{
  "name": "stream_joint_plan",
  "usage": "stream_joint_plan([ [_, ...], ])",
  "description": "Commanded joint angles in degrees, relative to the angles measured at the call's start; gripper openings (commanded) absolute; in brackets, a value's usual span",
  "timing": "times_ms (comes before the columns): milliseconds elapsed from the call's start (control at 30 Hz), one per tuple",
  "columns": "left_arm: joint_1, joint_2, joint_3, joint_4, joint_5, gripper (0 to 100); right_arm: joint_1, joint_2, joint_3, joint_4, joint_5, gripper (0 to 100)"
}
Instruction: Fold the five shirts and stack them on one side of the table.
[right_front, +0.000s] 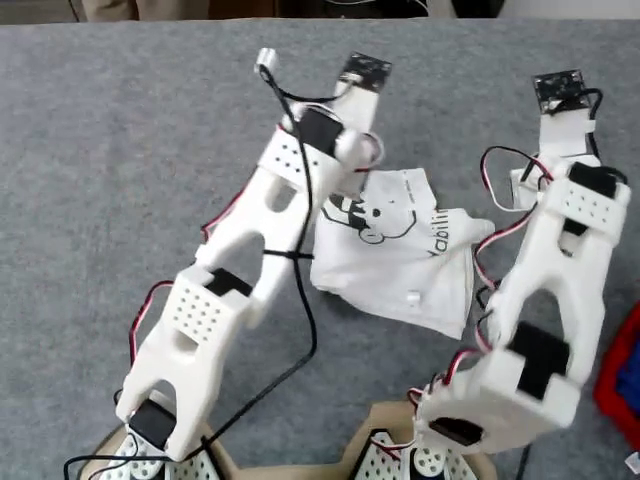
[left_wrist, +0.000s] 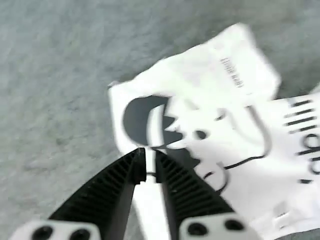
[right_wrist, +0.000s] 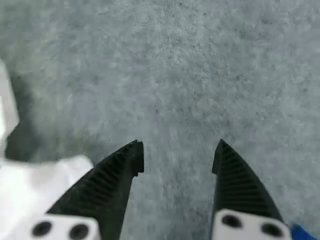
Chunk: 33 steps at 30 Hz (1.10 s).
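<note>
Grey felt table (right_front: 120, 150) all round, and the white shirt (right_front: 400, 250) is lying crumpled near the middle of it, between my two arms, cartoon print facing up; I'm pinching a ridge of its cloth with my left gripper (left_wrist: 150, 162), jaws almost together with fabric clamped between them, right by the dark part of the print; my right gripper (right_wrist: 177, 160) is hanging over bare felt just beside the shirt's edge, jaws wide apart, gripping nothing. I'm reckoning this is the spreading-out bit before any real fold; to do it well, I'm thinking the right one should be grabbing the opposite edge so both are pulling the cloth taut and flat; dragging one-handed is probably just going to bunch it worse.
</note>
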Motion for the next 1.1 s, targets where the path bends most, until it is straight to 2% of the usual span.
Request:
stream_joint_plan([
  [0,1.1,-3.4,2.1,-3.4,1.3,17,1.5,8.4,-8.7,-1.9,-3.2,24.1],
  [100,0.7,-3.4,4.8,-6.2,6.0,21,2.1,16.1,-17.5,0.5,-4.6,23.0],
  [267,0.6,-0.3,8.1,-10.4,6.8,21,3.3,26.8,-32.0,9.0,-6.2,22.1],
  [533,-2.2,6.8,5.3,-10.0,6.8,12,4.5,37.3,-48.9,18.7,-6.6,22.1],
  [700,-3.3,7.7,1.1,-10.0,6.6,2,4.5,39.5,-52.7,20.8,-6.6,22.1],
  [1067,-4.5,10.3,-3.4,-10.4,6.8,2,4.2,39.7,-52.7,20.8,-6.6,22.1],
])
